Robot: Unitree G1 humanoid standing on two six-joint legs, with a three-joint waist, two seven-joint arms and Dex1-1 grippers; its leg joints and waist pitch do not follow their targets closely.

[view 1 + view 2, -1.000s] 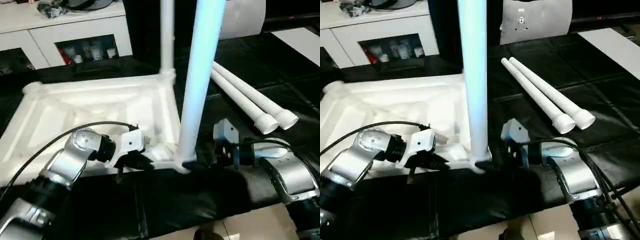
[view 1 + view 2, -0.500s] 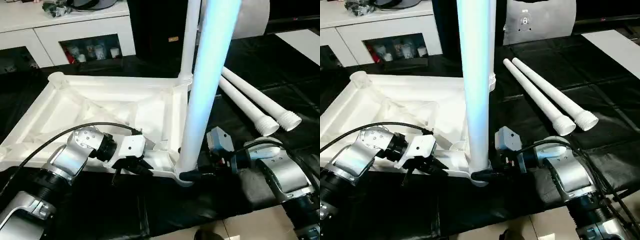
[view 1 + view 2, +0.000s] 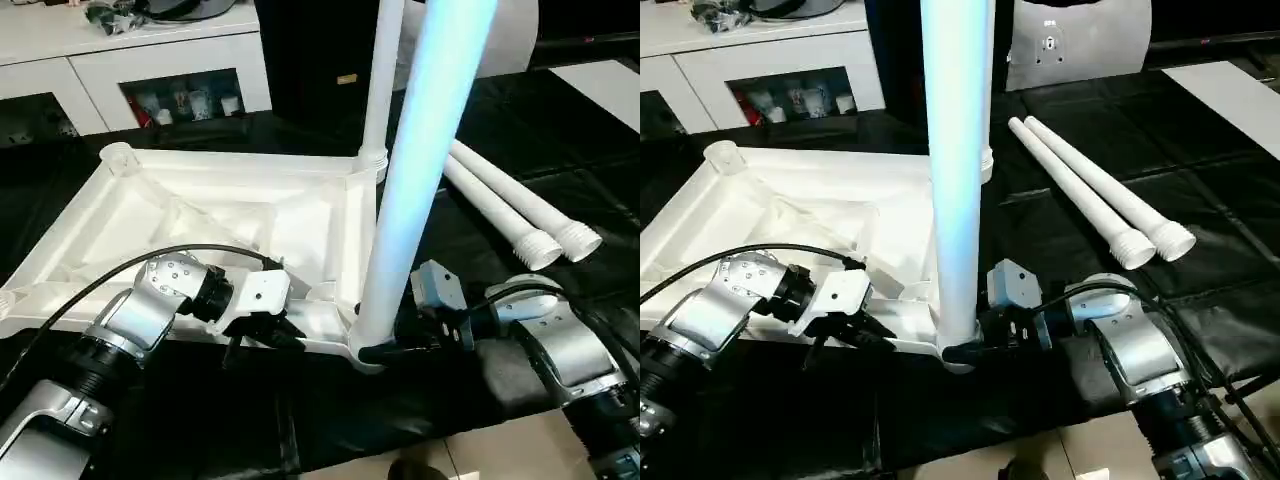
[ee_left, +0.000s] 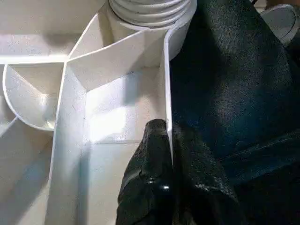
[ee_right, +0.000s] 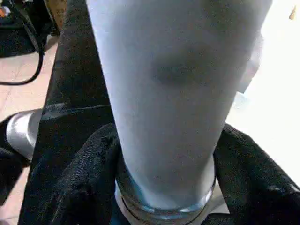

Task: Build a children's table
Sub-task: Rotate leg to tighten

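The children's table top [image 3: 200, 215] lies upside down on black cloth, white, with ribs and corner sockets. One leg [image 3: 378, 80] stands in the far right socket. A second leg [image 3: 410, 200] stands in the near right socket. Two loose legs [image 3: 500, 205] lie side by side to the right. My left gripper [image 3: 262, 335] is shut on the top's near rim; in the left wrist view its fingers [image 4: 152, 159] pinch the thin wall. My right gripper [image 3: 965, 350] grips the near leg's base, with a black finger [image 5: 89, 178] pressed against each side.
A white cabinet with glass doors [image 3: 150, 60] stands behind the table top. A grey-white cushion [image 3: 1080, 40] leans at the back right. Black cloth [image 3: 300, 420] covers the work surface to its near edge, with tiled floor [image 3: 500, 450] below.
My right gripper has slid in towards the near leg's base and its fingers have closed around it. The left gripper has kept its hold on the rim.
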